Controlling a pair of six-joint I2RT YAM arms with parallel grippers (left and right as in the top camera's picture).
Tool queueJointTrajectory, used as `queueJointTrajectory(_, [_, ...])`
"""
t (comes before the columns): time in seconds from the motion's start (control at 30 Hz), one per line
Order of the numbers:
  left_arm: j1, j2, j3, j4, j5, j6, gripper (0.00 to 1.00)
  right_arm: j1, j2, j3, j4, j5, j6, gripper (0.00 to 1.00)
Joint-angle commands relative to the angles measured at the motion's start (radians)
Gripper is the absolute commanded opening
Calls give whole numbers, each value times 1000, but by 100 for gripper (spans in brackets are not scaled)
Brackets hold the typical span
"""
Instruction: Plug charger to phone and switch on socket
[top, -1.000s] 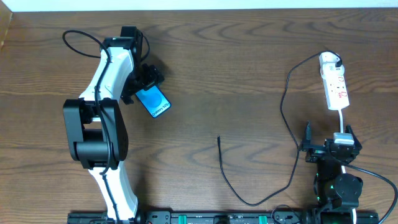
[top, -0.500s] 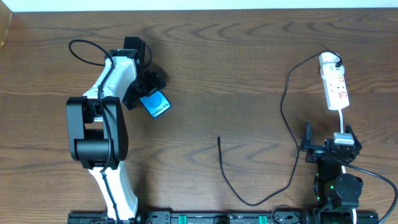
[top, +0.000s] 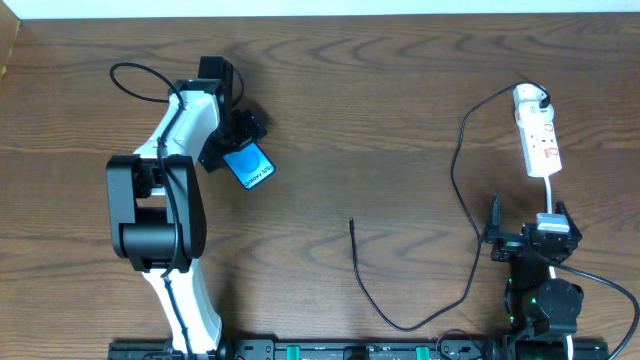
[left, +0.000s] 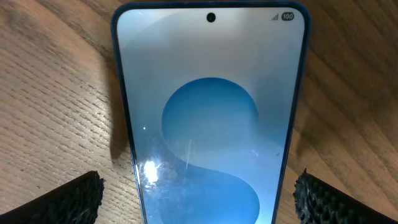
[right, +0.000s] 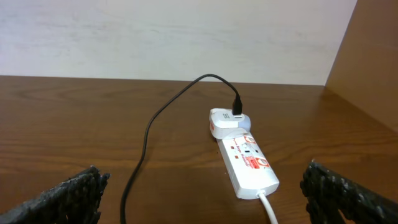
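1. Landmark for everything below: the narrow white power strip with red markings (top: 542, 143) (right: 249, 163), lying flat on the brown wooden table (top: 380, 120).
2. The white adapter (top: 530, 97) (right: 227, 121) is plugged in at the strip's far end, touching it. The thin black charger cable (top: 453, 172) (right: 147, 132) enters the adapter.
3. From the adapter, the cable loops out to the left of the strip and runs along the table. Its free plug tip lies on bare wood, well to the left of the strip (overhead view) and nearer the robot bases than the strip is.
4. The plug tip is loose, not in either gripper and not touching the phone.
5. The small phone with the bright blue screen and dark edges (top: 248, 165) (left: 211, 118) lies face up, screen lit. It is far to the left of the strip, well beyond the plug tip.
6. Left gripper (top: 232, 150) (left: 199, 199) is at the phone, well apart from the strip. Its jaws are spread wide with the phone's middle between them. There is a gap on each side, so nothing is gripped.
7. Right gripper (top: 535, 222) (right: 208, 199) is held high over the table, well back from the strip's near end, where the white cord (top: 550, 195) (right: 268, 208) leaves it. It is aimed along the strip with jaws wide apart and holds nothing.
8. I cannot tell the switch position from these views.
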Motion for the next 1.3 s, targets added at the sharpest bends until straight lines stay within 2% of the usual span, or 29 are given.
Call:
queueJointTrajectory(0.0, [-17, 13, -4, 7, -3, 17, 98, 3, -5, -1, -3, 1, -13, 99])
queueJointTrajectory(0.83, [-24, 13, -9, 3, -14, 4, 98, 3, -5, -1, -3, 1, -13, 99])
queueJointTrajectory(1.27, [-24, 13, -15, -1, -41, -40, 98, 3, -5, -1, -3, 1, -13, 99])
